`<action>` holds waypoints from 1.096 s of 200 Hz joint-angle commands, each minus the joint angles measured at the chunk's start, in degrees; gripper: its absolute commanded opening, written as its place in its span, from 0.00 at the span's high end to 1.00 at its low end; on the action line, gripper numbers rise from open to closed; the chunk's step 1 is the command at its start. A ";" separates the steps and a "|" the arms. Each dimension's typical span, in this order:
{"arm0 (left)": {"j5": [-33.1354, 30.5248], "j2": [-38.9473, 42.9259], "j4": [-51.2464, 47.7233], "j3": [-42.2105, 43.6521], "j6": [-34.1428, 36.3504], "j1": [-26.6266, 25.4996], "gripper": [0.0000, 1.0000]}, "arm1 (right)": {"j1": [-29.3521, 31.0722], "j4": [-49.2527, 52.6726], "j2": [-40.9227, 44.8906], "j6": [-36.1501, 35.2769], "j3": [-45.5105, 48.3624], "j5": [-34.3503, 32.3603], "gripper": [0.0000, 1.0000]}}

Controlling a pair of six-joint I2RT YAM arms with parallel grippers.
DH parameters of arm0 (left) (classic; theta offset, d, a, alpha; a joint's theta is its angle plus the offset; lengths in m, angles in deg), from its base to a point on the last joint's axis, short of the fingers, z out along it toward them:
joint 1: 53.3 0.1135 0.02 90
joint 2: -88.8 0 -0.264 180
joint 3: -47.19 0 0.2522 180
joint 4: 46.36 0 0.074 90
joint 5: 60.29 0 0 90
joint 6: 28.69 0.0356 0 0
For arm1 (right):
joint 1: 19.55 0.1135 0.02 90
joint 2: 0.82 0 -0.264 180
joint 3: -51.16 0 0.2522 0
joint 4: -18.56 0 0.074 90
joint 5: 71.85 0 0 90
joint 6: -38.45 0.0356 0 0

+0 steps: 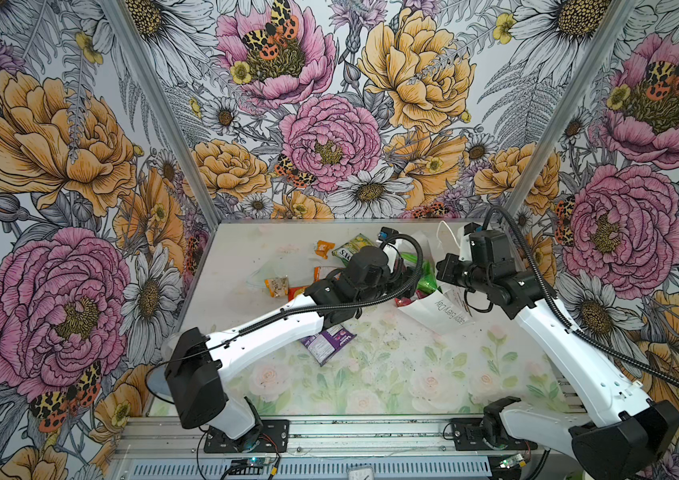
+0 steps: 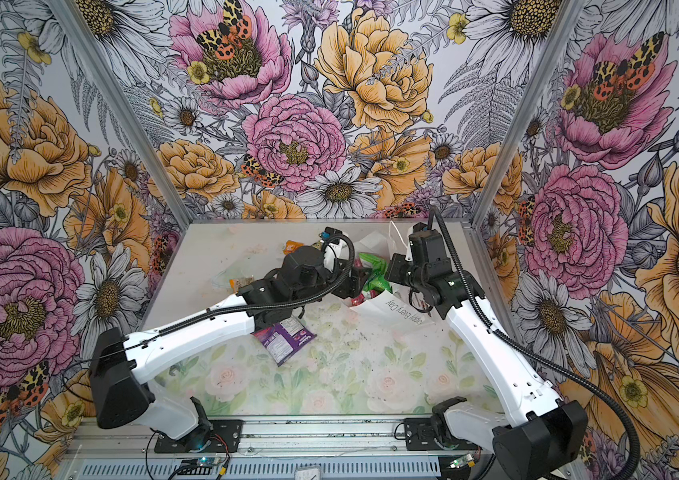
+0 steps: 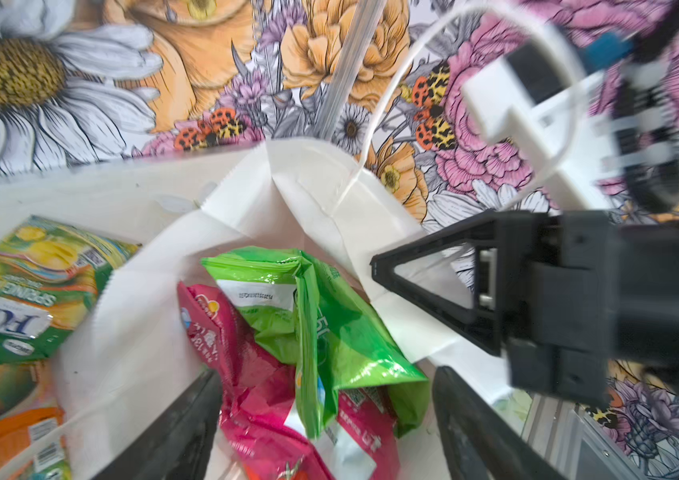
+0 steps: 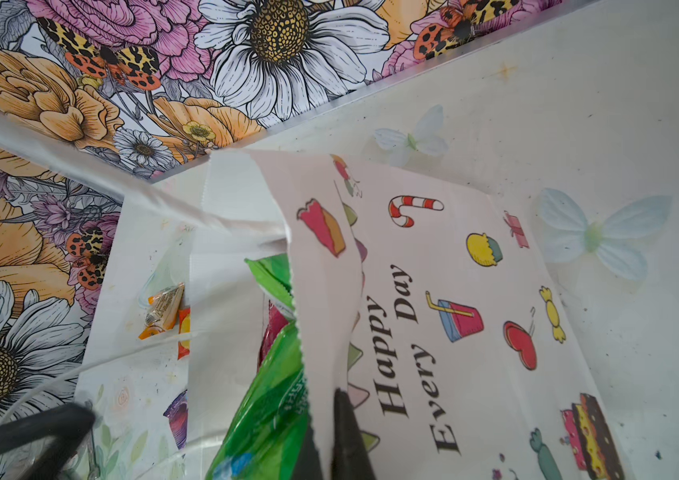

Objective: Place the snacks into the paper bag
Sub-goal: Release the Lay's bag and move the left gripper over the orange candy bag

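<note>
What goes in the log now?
left gripper: open | right gripper: shut on paper bag | green packet, pink packet: in bag mouth

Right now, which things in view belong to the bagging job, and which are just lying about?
Job: paper bag; green chips packet and pink packet in its mouth; FOX'S packet, purple packet, orange packets on the table; left gripper open over the bag's mouth; right gripper shut on the bag's rim.
Lying about: clear plastic cup; pale butterfly shapes on the table.

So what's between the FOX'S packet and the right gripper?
The open mouth of the paper bag, with the green packet and pink packet inside; the left wrist view shows it.
</note>
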 commanded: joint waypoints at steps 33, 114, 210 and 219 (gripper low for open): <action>-1.23 11.45 -7.27 2.52 -4.24 8.07 0.10 | -1.68 -2.63 2.02 -1.46 -1.82 -1.99 1.00; 1.34 14.93 -31.15 5.09 -7.54 32.48 0.03 | -4.24 -1.64 4.07 -1.98 0.54 -2.09 1.00; 10.55 -12.39 -24.77 1.99 -6.55 38.05 0.12 | -4.25 -1.85 5.87 -1.19 4.22 -1.21 1.00; 10.43 -15.09 -24.57 0.65 -6.59 37.82 0.14 | -4.25 -1.97 6.15 -1.12 4.87 -1.24 1.00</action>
